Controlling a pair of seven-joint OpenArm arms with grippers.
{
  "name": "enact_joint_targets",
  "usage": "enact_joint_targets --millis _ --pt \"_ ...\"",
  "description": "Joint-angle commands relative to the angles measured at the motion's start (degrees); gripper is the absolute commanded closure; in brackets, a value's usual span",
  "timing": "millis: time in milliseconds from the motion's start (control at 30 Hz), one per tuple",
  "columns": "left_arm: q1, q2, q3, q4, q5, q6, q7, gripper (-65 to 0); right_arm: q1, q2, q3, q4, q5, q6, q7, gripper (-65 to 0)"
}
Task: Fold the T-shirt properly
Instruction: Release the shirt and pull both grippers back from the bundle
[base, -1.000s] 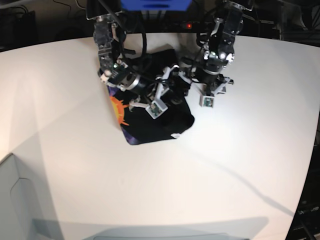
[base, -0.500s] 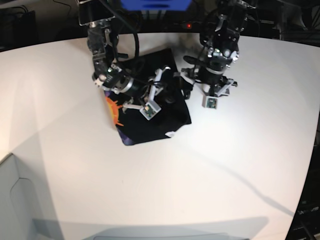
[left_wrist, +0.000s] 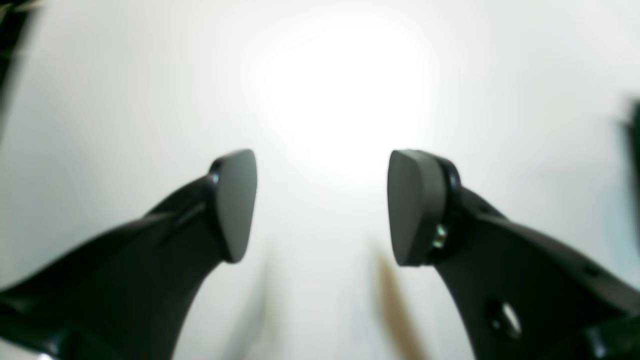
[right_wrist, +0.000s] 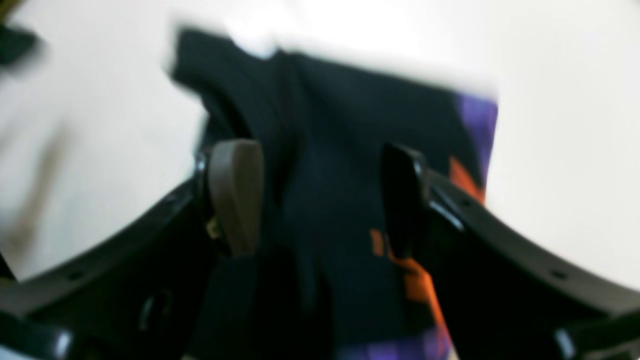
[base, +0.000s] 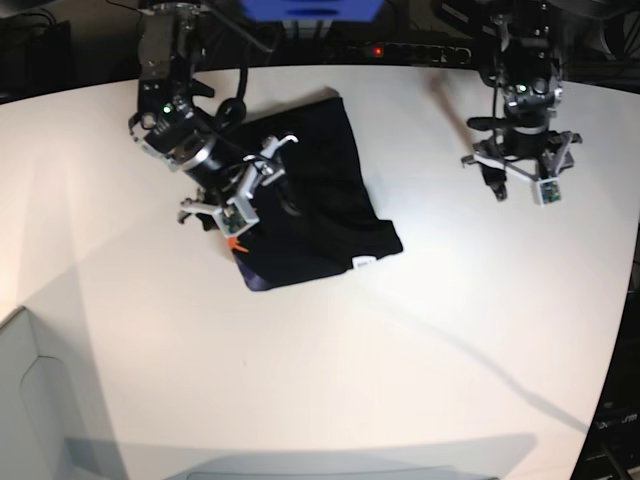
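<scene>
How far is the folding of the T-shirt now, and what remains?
Mostly done: the T-shirt lies as a compact folded bundle on the table. Nothing is in hand: the left hand is open over bare table, and the right hand is open above the shirt's edge. Perhaps only tidying remains.

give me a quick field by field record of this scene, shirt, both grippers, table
shirt: black T-shirt folded into a compact bundle on the table, orange and purple print showing at its edge, small white tag at one corner
right gripper: right gripper open, jaws spread over the shirt, nothing pinched between them
left gripper: left gripper open and holding nothing, only bare table beneath it, well away from the shirt
table: white table
image quality: both wrist views blurred
</scene>
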Motion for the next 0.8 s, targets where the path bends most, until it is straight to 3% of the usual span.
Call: enact_joint_targets --millis 0,100,333,567,767 --pt "0.0 0.1 -1.7 1.1 0.1 0.1 -0.8 -39.8 -0.1 -0.2 0.9 -0.1 0.9 0.6 1.4 -38.1" --pt "0.0 0.3 -5.6 1.0 0.1 0.1 -0.8 -39.8 -0.9 0.7 2.9 -2.3 0.9 0.6 1.1 -38.1" --pt "-0.5 0.3 -6.2 1.0 0.1 0.1 -0.8 -39.8 -6.9 2.2 -0.6 -3.4 0.9 0.6 1.4 -38.1" --pt "-0.5 0.3 -6.2 0.8 0.1 0.1 -0.8 -39.8 -8.8 2.4 -8.8 -2.5 0.9 0.6 1.4 -38.1" --pt "-0.3 0.3 -6.2 0.5 0.1 0.1 -0.8 -39.8 -8.4 5.8 -18.2 2.2 0.9 0.6 1.0 -38.1"
